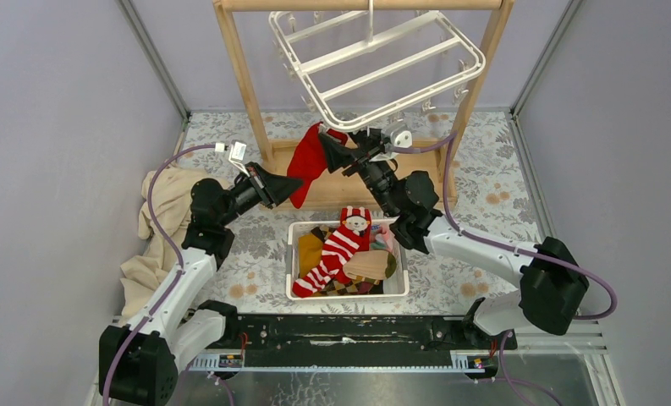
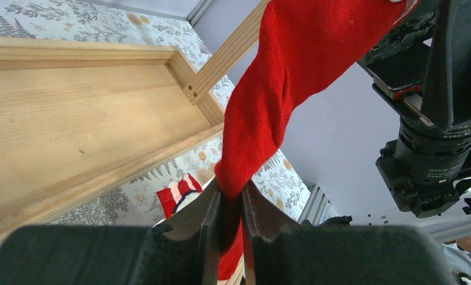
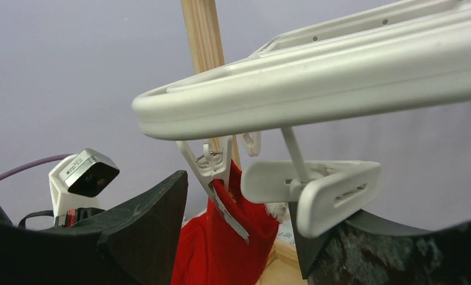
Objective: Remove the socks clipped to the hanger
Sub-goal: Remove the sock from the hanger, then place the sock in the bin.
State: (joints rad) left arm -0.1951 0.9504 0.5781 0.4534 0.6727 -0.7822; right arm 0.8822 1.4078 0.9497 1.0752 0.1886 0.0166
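The white grid hanger [image 1: 374, 63] hangs from the wooden rack. One plain red sock [image 1: 309, 161] hangs from a clip [image 3: 212, 166] at the hanger's near left corner. My left gripper [image 1: 295, 186] is shut on the sock's lower part; the left wrist view shows the red cloth [image 2: 280, 89] pinched between the jaws [image 2: 230, 205]. My right gripper [image 1: 349, 145] is open just under the hanger rim [image 3: 316, 89], its fingers [image 3: 144, 225] on either side of the clip and the sock's top [image 3: 221, 243]. An empty clip [image 3: 322, 187] hangs beside the right finger.
A white basket [image 1: 291, 262] below the rack holds several socks, a red-white striped one [image 1: 336, 249] on top. The wooden rack's posts [image 1: 239, 76] and base board [image 2: 72, 119] stand behind it. A beige cloth [image 1: 158, 228] lies at the left.
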